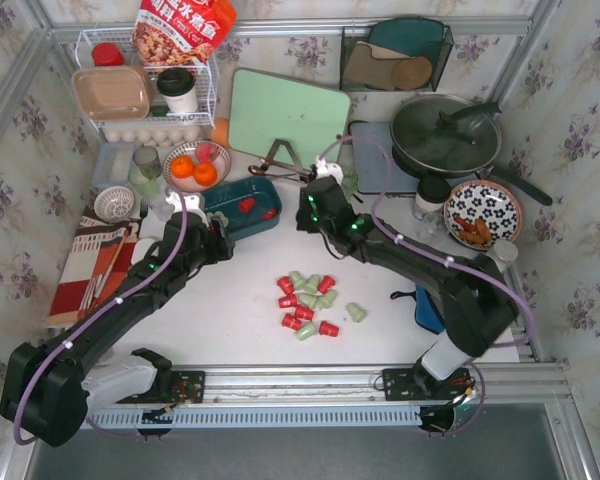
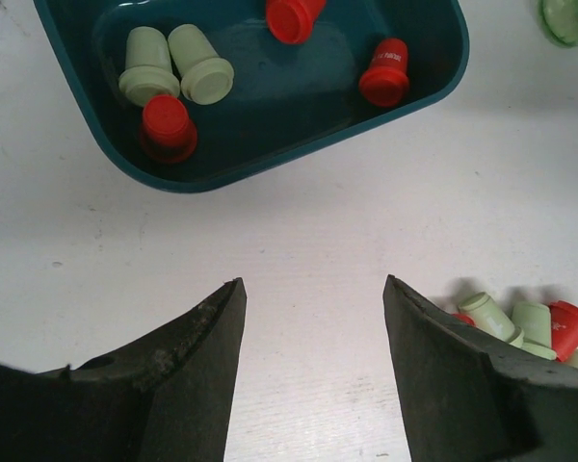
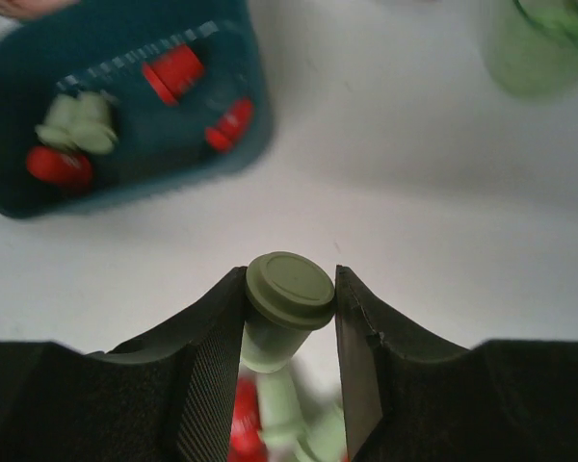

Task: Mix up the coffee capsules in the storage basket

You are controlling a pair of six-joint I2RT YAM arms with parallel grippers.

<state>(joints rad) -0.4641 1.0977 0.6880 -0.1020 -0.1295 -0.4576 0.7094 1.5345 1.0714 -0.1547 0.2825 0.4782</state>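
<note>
Right hand (image 3: 289, 277) clamps one pale mint-green tapered plastic capsule (image 3: 287, 296) near the dark teal rectangular plastic basket (image 3: 125, 188). Long axis runs along the fingers (image 3: 212, 337), wide end toward basket. Left hand (image 2: 313, 287) open, empty.

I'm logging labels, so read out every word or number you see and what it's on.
"水煮鱼", as far as legible: red snack bag; smaller print unreadable.
White print on a red coffee capsule in the storage basket: too small to read.
</note>
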